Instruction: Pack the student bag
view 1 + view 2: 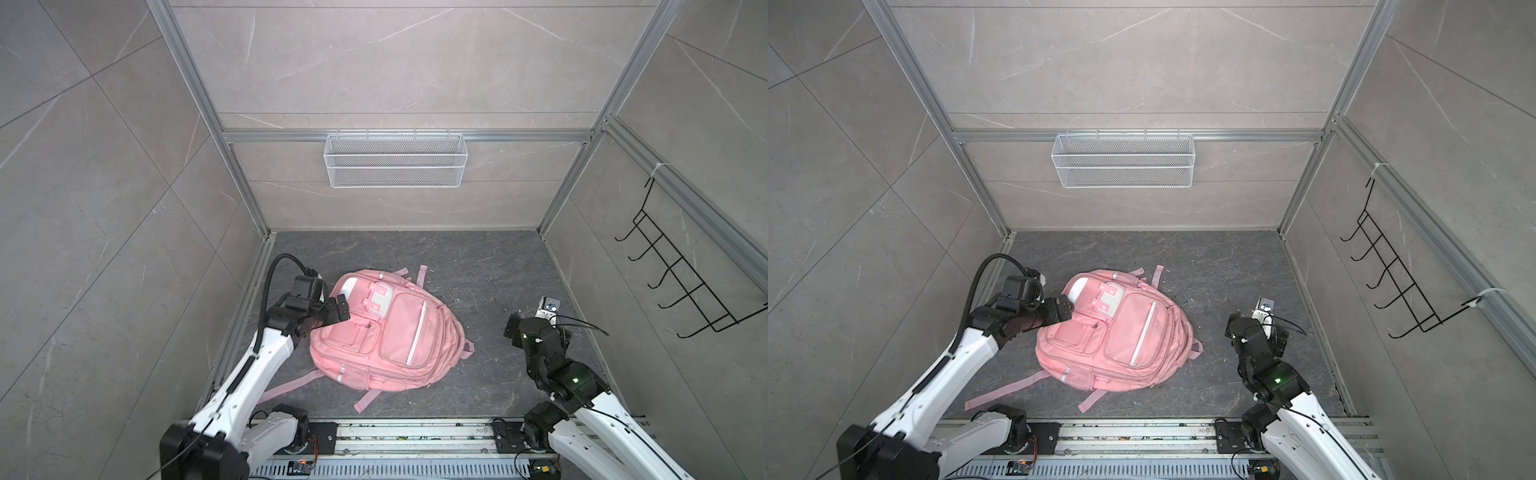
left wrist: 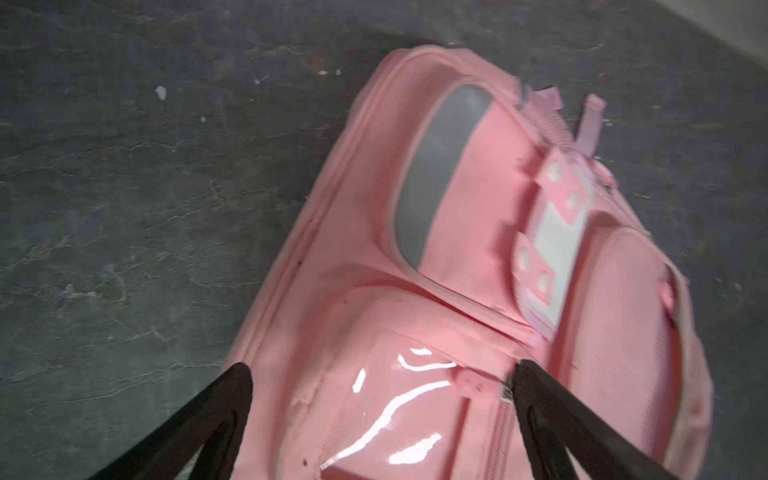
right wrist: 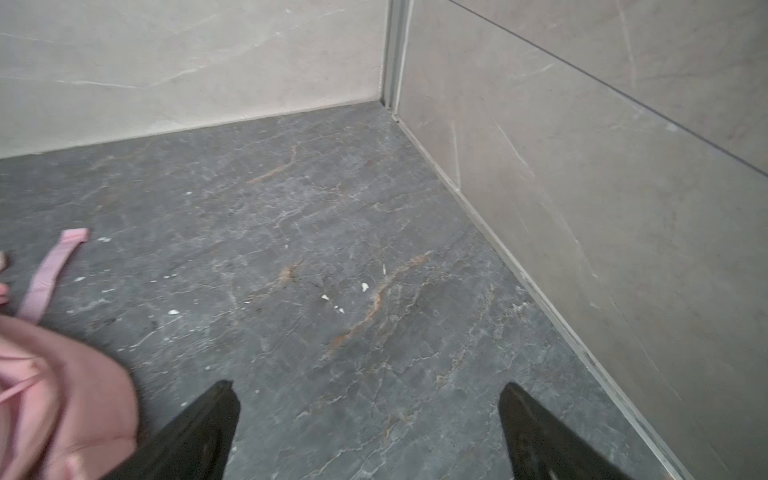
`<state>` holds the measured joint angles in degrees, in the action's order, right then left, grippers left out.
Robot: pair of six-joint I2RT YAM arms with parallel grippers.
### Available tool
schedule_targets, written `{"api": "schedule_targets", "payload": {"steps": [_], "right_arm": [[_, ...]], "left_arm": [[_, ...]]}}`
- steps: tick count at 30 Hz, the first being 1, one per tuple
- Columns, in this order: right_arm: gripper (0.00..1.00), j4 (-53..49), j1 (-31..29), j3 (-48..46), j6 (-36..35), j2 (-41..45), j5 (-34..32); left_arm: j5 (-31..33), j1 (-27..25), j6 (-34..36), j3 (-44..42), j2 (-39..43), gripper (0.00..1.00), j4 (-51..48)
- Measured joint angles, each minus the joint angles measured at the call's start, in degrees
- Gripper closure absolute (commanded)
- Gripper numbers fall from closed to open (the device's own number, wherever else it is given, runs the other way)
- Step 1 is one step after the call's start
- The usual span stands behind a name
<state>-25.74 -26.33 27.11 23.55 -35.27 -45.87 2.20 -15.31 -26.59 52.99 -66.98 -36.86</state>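
Student bag (image 1: 405, 332) (one), left tool (image 2: 380, 368), right tool (image 3: 368, 387), agape

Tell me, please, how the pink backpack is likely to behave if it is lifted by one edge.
The backpack would probably sag and fold: its fabric lies slumped and creased on the floor. Its loose straps would likely trail and could snag. The glossy clear pocket window may be slippery to pinch.

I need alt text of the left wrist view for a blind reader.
A pink bag lies on a dark floor, front pockets up. The left gripper is open and empty, one finger over the floor, one over the bag.
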Motion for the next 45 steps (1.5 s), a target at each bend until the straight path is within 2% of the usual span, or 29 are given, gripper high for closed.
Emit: {"api": "schedule_targets", "payload": {"steps": [4,11,13,14,17,24,31,36,40,45], "right_arm": [[0.0,7.4,0.5,-4.6,-0.9,-3.3,-3.2],[0.0,21.5,2.4,-6.7,-4.4,-14.8,-3.0],[0.0,25.7,3.3,-6.7,-5.7,-18.0,-2.2],[0.0,28.0,3.9,-6.7,-6.4,-19.7,-1.7],[0.01,33.9,6.2,-6.7,-7.8,-24.5,0.0],[0.0,46.0,13.2,-6.5,-9.2,-35.1,5.5],[0.0,53.1,18.5,-4.7,-9.4,-40.7,10.1],[0.0,58.4,21.9,-3.8,-9.9,-44.4,14.0],[0.0,60.1,22.8,-3.7,-10.7,-46.5,16.9],[0.0,66.7,23.0,-4.3,-14.5,-48.0,26.8]], "left_arm": [[5.6,1.8,0.5,0.5,-5.3,0.0,1.2],[14.7,4.5,5.0,-7.1,-1.3,0.06,11.3],[16.0,6.8,5.6,-8.7,-1.5,0.05,13.0],[16.7,8.0,5.9,-9.4,-1.7,0.0,13.9],[18.4,10.3,7.2,-12.0,-2.0,0.0,17.3],[16.7,12.0,14.8,-21.4,-0.7,0.0,32.7],[14.1,13.7,19.1,-27.6,-1.2,0.0,49.0],[11.3,15.8,20.0,-31.0,-5.8,0.0,61.6],[9.5,17.2,20.7,-30.9,-9.7,0.0,67.0],[6.6,18.4,22.0,-30.8,-15.1,0.0,74.1]]}}
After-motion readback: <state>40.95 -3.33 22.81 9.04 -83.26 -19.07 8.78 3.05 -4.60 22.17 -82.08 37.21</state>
